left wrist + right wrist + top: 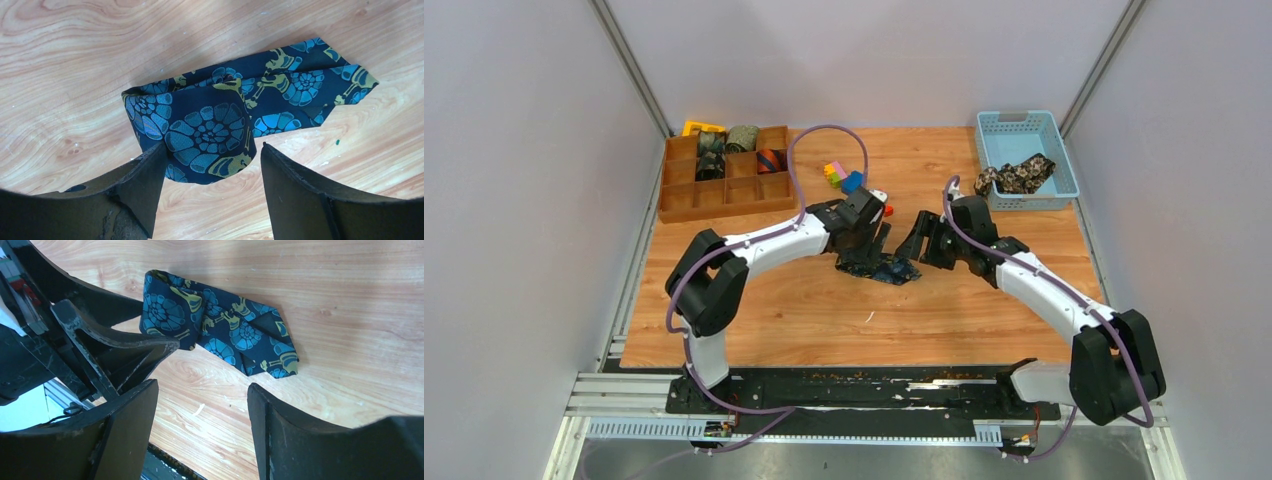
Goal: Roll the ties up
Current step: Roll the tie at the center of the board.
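A navy tie with gold-teal paisley (889,268) lies mid-table, partly rolled. In the left wrist view its coil (207,132) is near me and its pointed end (356,82) trails off to the right, flat on the wood. My left gripper (211,150) is open and straddles the coil's near edge: the left fingertip (152,160) is against it, the right one stands apart. My right gripper (202,387) is open over bare wood, just short of the tie (220,325). A black-tan floral tie (1016,176) lies bunched in the blue basket (1054,150).
A wooden compartment tray (686,200) at the back left holds a green coil (742,137), a striped coil (770,160) and a dark coil (711,162). Small coloured blocks (844,176) sit behind the left gripper (864,250). The right gripper (921,243) faces it closely.
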`<state>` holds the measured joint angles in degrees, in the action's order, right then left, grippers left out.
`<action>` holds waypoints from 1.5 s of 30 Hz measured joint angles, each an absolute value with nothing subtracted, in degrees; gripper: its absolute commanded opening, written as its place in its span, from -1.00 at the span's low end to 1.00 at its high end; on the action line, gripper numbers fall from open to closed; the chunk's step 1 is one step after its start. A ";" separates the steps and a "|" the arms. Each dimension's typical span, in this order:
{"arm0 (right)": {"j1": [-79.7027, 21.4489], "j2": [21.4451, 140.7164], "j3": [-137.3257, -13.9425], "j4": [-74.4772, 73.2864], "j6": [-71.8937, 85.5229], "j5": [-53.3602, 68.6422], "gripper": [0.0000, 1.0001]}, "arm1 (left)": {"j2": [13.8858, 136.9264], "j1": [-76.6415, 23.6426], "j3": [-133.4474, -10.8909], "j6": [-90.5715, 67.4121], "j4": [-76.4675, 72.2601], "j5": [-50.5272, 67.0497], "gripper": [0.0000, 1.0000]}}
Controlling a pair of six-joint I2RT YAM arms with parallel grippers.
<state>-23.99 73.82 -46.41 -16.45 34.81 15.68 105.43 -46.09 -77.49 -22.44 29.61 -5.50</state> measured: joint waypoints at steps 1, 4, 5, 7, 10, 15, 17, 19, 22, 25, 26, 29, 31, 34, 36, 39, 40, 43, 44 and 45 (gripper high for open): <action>-23.79 73.78 -46.19 -16.67 34.63 15.68 0.33 | 105.95 -46.28 -78.08 -22.41 29.82 -5.98 0.51; -23.29 73.63 -45.54 -17.17 34.24 15.73 0.33 | 107.61 -46.81 -79.72 -22.41 31.24 -8.16 0.52; -23.11 73.56 -45.30 -17.15 34.13 15.77 0.33 | 108.09 -46.96 -80.25 -22.41 31.81 -8.99 0.53; -22.85 73.41 -44.88 -17.15 33.95 15.90 0.33 | 109.51 -47.42 -81.67 -22.57 33.30 -11.25 0.54; -22.35 73.17 -44.47 -17.26 33.65 16.14 0.32 | 111.26 -47.97 -83.37 -22.85 35.20 -14.13 0.55; -21.71 72.86 -43.88 -17.23 33.12 16.64 0.32 | 113.23 -48.31 -84.99 -23.79 37.04 -17.37 0.59; -21.56 72.86 -43.86 -17.26 33.06 16.73 0.32 | 113.86 -48.40 -85.49 -24.14 37.34 -18.35 0.63; -21.39 72.84 -43.86 -17.12 32.93 17.02 0.32 | 114.45 -48.42 -85.95 -24.58 37.52 -19.09 0.70; -21.10 72.84 -43.59 -16.86 32.88 17.26 0.31 | 114.96 -48.42 -86.02 -25.30 37.50 -20.16 0.73; -20.84 72.84 -43.07 -16.91 32.88 17.54 0.31 | 115.48 -48.42 -86.02 -25.69 37.36 -20.49 0.64; -20.78 72.84 -42.94 -16.93 32.86 17.58 0.31 | 115.68 -48.42 -86.02 -25.85 37.21 -20.47 0.57; -20.51 72.84 -42.89 -16.84 32.86 17.78 0.30 | 116.31 -48.42 -86.02 -26.33 36.49 -20.32 0.25; -20.38 72.84 -42.89 -16.88 32.86 17.96 0.30 | 116.44 -48.42 -86.02 -26.74 36.10 -20.18 0.06; -20.16 72.84 -42.89 -16.86 32.84 18.15 0.30 | 116.44 -48.42 -86.00 -26.79 35.59 -20.23 -0.12; -20.05 72.86 -42.89 -16.84 32.84 18.15 0.30 | 116.33 -48.42 -85.97 -26.87 35.44 -20.23 -0.21; -20.05 73.34 -42.89 -16.69 32.73 18.37 0.30 | 115.31 -48.40 -84.90 -26.94 34.59 -19.73 -0.24; -20.05 73.82 -42.94 -16.56 32.67 18.68 0.30 | 114.69 -48.38 -84.03 -27.00 33.98 -19.35 -0.25; -20.05 76.71 -43.83 -16.49 32.40 19.70 0.30 | 111.28 -47.94 -80.07 -27.44 32.42 -17.47 -0.27; -20.08 78.06 -44.47 -16.62 32.25 20.03 0.29 | 109.67 -47.59 -78.41 -27.79 32.01 -16.62 -0.27; -20.21 79.42 -45.21 -16.71 32.21 20.18 0.28 | 107.63 -47.18 -76.38 -28.16 31.33 -15.57 -0.27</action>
